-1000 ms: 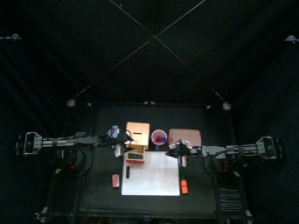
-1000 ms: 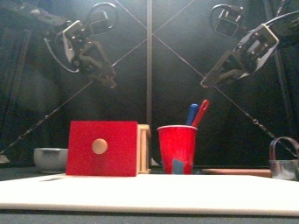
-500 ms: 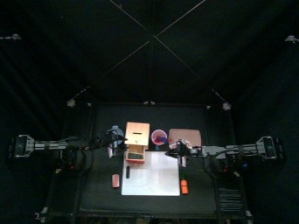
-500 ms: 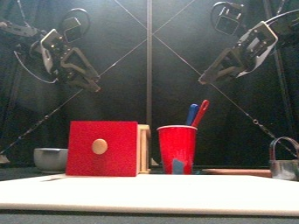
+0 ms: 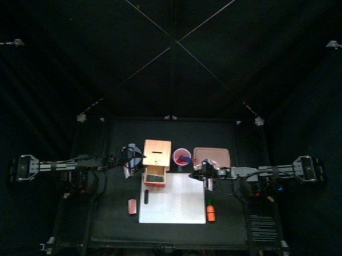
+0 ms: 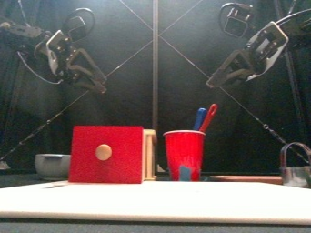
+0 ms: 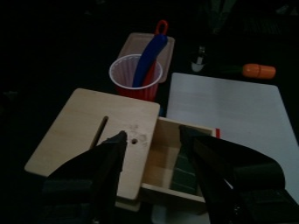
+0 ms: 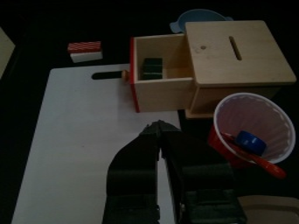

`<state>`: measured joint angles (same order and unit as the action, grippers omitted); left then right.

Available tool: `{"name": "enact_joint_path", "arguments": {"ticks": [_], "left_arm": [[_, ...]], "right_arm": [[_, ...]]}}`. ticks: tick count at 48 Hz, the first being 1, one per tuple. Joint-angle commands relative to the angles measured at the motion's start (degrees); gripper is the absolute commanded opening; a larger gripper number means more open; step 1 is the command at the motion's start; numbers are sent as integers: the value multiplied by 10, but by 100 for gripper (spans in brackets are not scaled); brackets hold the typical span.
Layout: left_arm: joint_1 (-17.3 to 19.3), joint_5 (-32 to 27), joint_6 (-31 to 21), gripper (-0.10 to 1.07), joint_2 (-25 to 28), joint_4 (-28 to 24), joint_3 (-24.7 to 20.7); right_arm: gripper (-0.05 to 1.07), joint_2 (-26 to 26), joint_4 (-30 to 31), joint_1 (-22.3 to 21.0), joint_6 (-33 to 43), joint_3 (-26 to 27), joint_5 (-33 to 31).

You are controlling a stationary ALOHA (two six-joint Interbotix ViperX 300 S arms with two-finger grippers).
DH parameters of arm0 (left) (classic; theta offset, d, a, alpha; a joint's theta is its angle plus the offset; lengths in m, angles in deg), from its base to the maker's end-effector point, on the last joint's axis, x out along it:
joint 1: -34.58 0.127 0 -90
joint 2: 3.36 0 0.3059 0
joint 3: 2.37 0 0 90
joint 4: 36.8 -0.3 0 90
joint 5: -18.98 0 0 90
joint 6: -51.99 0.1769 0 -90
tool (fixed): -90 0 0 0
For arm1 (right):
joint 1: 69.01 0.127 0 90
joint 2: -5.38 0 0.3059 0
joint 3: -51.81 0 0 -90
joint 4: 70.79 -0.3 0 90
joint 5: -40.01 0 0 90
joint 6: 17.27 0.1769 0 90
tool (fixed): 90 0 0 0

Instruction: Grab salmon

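Note:
A red piece with white stripes, which looks like the salmon, lies on the black table off the left side of the white board. In the top view it is the reddish piece left of the board. My left gripper is open and empty, high over the wooden box. It shows in the front view at upper left. My right gripper is shut and empty, hanging above the board's far right corner, and shows in the front view at upper right.
The wooden box has a red drawer pulled open with a dark item inside. A red cup holds a blue and a red utensil. An orange piece lies at the board's right edge. A grey bowl stands at the left.
The left arm drew back to the left about a second ago and is still moving. The right arm has not moved.

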<state>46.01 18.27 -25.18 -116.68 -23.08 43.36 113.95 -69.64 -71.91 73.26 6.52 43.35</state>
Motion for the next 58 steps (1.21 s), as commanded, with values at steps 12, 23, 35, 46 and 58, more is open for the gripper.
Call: {"name": "enact_joint_path", "arguments": {"ticks": [12,23,35,46,58], "left_arm": [[-5,-99,-11,87,39,168,-82],[-16,-211,-11,87,134,154,-164],[-11,-438,-122,86,201,20,-302],[-41,-597,-392,87,201,-197,-306],[-85,-543,-632,87,181,-132,-236]], "right_arm": [[3,4,1,3,-1,5,4],[3,4,13,3,0,-6,4],[3,4,13,4,0,-17,4],[3,3,17,2,-1,-25,5],[3,1,24,-1,0,-30,5]]}}
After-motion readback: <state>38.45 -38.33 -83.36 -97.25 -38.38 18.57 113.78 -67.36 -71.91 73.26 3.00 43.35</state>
